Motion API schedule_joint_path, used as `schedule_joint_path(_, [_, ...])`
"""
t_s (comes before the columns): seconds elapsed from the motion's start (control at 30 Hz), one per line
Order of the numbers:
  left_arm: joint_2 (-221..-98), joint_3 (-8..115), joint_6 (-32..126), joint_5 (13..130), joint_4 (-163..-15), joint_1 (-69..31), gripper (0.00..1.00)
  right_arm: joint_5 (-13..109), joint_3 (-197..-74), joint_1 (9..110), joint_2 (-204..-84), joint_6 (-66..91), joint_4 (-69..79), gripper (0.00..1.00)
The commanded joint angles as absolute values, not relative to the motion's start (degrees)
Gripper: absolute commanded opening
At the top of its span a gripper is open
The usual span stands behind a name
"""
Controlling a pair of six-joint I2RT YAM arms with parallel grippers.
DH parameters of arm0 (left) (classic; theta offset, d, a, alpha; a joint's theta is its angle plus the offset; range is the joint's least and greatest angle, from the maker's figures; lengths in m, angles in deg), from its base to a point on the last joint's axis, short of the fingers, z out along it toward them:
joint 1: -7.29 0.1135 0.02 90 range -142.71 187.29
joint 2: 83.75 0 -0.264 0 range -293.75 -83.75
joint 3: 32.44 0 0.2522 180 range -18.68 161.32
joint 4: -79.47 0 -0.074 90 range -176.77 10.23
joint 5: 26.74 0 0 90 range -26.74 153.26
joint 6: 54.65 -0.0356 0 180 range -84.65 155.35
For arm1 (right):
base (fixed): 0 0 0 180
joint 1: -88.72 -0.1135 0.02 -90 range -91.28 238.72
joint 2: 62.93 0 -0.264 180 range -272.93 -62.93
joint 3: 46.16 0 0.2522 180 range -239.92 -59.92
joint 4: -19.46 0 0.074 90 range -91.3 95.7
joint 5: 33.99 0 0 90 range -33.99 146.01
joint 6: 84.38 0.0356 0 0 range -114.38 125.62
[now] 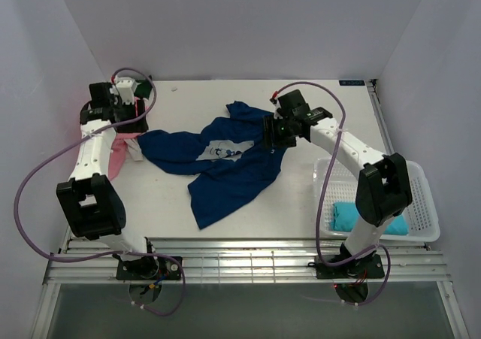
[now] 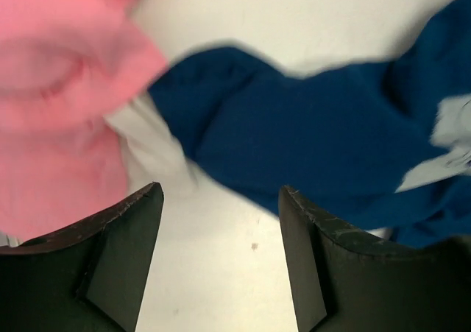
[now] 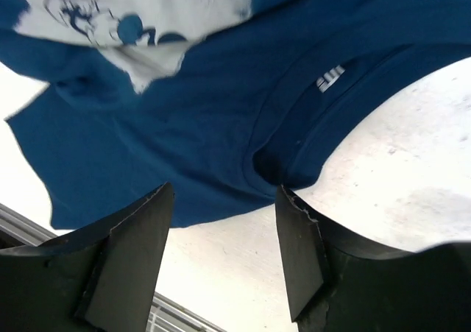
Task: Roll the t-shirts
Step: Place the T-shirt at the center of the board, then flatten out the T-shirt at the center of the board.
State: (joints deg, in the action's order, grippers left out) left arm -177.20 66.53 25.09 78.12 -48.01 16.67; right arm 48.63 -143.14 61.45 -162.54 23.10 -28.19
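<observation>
Left pincer (image 2: pixel 219 199): spread, empty, poised at sleeve end of navy t-shirt (image 2: pixel 316 140), just beside pink t-shirt (image 2: pixel 59 104).
Right pincer (image 3: pixel 224 196): spread, empty, poised over collar edge.
Counter (image 1: pixel 323 121): bearing navy t-shirt mid-surface, crumpled, print up.
Basket (image 1: pixel 425 204): holding teal t-shirt (image 1: pixel 353 217).
Handling: pinch opposite edges, draw flat, smooth creases before rolling; keep pink cloth out of the grip.

White table (image 1: pixel 225 98) carries a crumpled blue shirt (image 1: pixel 225 177) at centre, a pink shirt (image 1: pixel 118 158) left, a basket (image 1: pixel 425 204) right.
</observation>
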Motion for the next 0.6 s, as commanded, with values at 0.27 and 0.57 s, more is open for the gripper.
schedule_joint_path(0.27, [-170.5,47.0,25.8,73.0,-48.4,17.5,0.79,57.9,-136.5,59.0,-168.8,25.5,-31.9,0.71])
schedule_joint_path(0.57, [-171.1,46.7,23.5,72.5,-48.3,17.4,0.79,47.8,-132.0,58.9,-173.3,28.3,-23.4,0.63])
